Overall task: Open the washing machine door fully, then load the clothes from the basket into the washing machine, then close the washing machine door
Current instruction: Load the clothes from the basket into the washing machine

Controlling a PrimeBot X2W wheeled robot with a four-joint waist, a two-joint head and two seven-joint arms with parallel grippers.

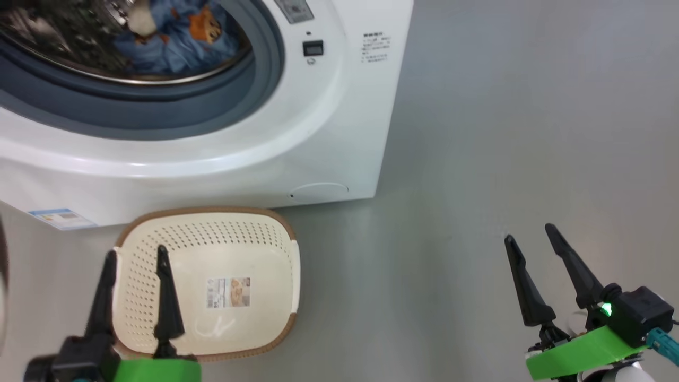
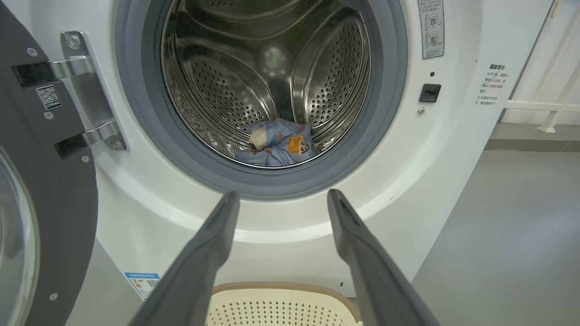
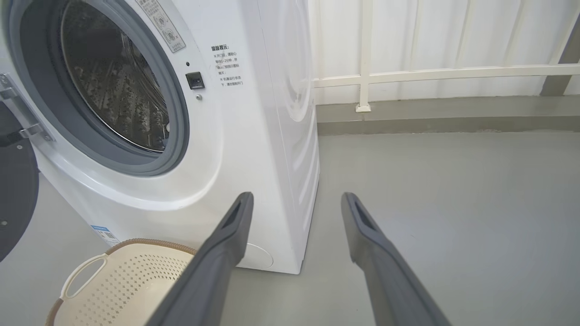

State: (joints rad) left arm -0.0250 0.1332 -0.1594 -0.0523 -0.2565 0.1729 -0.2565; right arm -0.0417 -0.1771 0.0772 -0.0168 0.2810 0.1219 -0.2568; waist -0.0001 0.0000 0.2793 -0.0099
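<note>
Grey floor (image 1: 477, 132), white washing machine (image 1: 318, 132) standing on it, basket (image 1: 212, 239) on the floor right in front of the machine, below the opening. Basket looks empty: bare perforated bottom, just the label sticker (image 1: 228, 293). Clothes (image 2: 281, 145) sit bunched at the bottom of the steel drum (image 2: 272, 68), behind the grey gasket (image 2: 145, 136); from the left wrist view nothing seems to hang over the lip. Door (image 2: 54, 194) is swung wide open on its hinge (image 2: 86, 90), on the robot's left side. Left tool (image 1: 136, 253) hangs above the basket, fingers spread wide, nothing between them. Right tool (image 1: 529, 233) is off to the right over bare floor, well apart from the machine, also spread wide and empty. My read: opening and loading are done, closing is the step in hand. Next move likely falls to the left arm, being nearer: get round the outer face of the door, push it in an arc toward the latch socket (image 2: 429, 92) on the right of the opening, and keep pushing until it catches. Watch the basket under the swing path and the fingers near the gasket.
</note>
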